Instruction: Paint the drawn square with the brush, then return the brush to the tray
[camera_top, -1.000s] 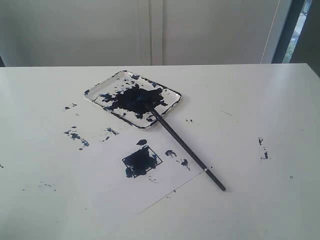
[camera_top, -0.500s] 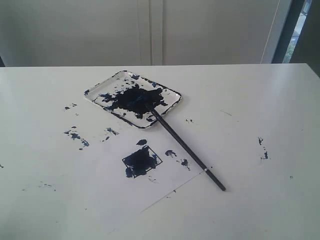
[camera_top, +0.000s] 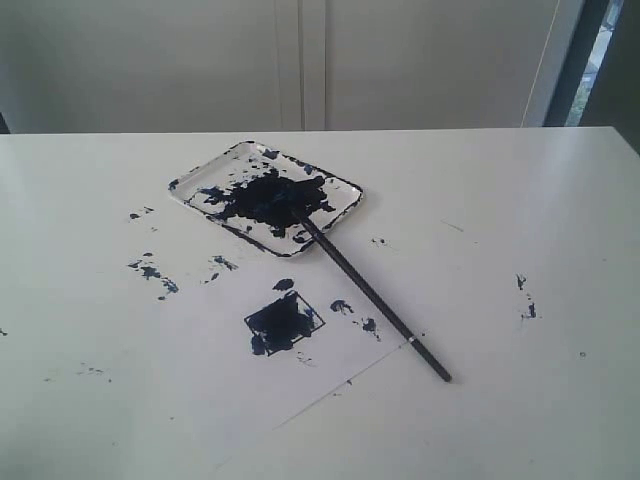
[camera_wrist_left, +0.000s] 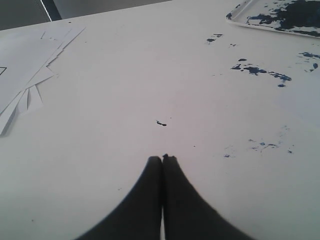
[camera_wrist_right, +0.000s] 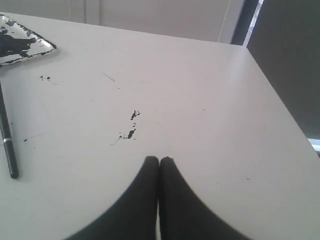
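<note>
The drawn square (camera_top: 285, 321), blotched dark blue-black, lies on white paper in the middle of the table. The long black brush (camera_top: 368, 295) rests with its dark tip in the tray (camera_top: 342, 184) and its handle end, with a pale band, on the table toward the front right; its handle end (camera_wrist_right: 7, 140) also shows in the right wrist view. The tray (camera_wrist_left: 240, 16) is smeared with dark paint. My left gripper (camera_wrist_left: 162, 159) is shut with nothing in it, over bare table. My right gripper (camera_wrist_right: 159, 160) is shut and holds nothing, well clear of the brush. Neither arm shows in the exterior view.
Loose paint splatters (camera_top: 152, 271) mark the paper left of the square, with more splatters (camera_top: 526, 297) at the right. A stack of white sheets (camera_wrist_left: 27, 65) lies beyond the left gripper. The table's far right edge (camera_wrist_right: 280, 100) borders a dark gap.
</note>
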